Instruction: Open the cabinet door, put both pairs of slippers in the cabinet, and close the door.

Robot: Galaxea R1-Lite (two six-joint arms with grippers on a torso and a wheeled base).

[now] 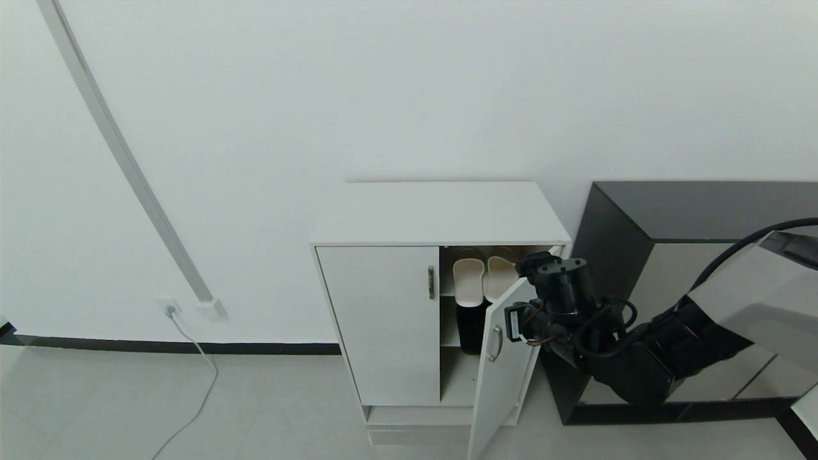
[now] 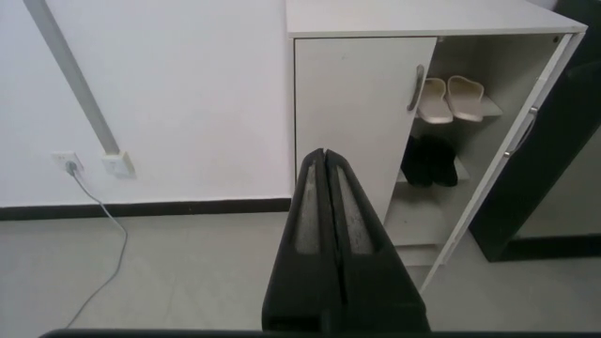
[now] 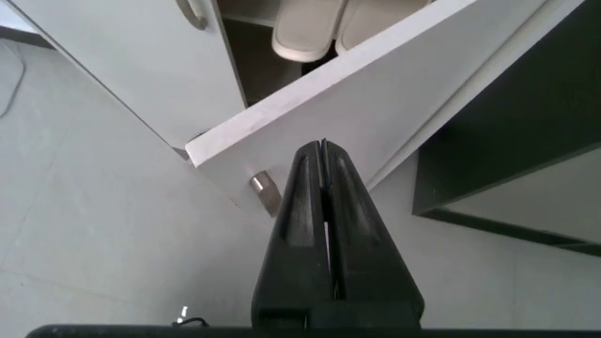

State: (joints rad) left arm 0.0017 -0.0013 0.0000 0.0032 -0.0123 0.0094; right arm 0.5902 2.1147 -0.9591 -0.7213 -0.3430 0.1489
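The white cabinet (image 1: 434, 214) stands against the wall with its left door (image 1: 383, 319) closed and its right door (image 1: 505, 364) swung partly open. A cream pair of slippers (image 1: 482, 278) lies on the upper shelf, and a black pair (image 1: 471, 329) stands on the shelf below. My right gripper (image 1: 533, 260) is shut, at the outer face of the open door near its top edge. In the right wrist view the gripper (image 3: 322, 150) is just off the door (image 3: 376, 94), above its handle (image 3: 266, 186). My left gripper (image 2: 324, 158) is shut and empty, held back from the cabinet (image 2: 362, 113).
A dark, glossy unit (image 1: 639, 217) stands right beside the cabinet, close behind the open door. A wall socket with a trailing cable (image 1: 169, 311) and a slanted white conduit (image 1: 115, 140) are to the left. Pale tiled floor (image 1: 255, 409) lies in front.
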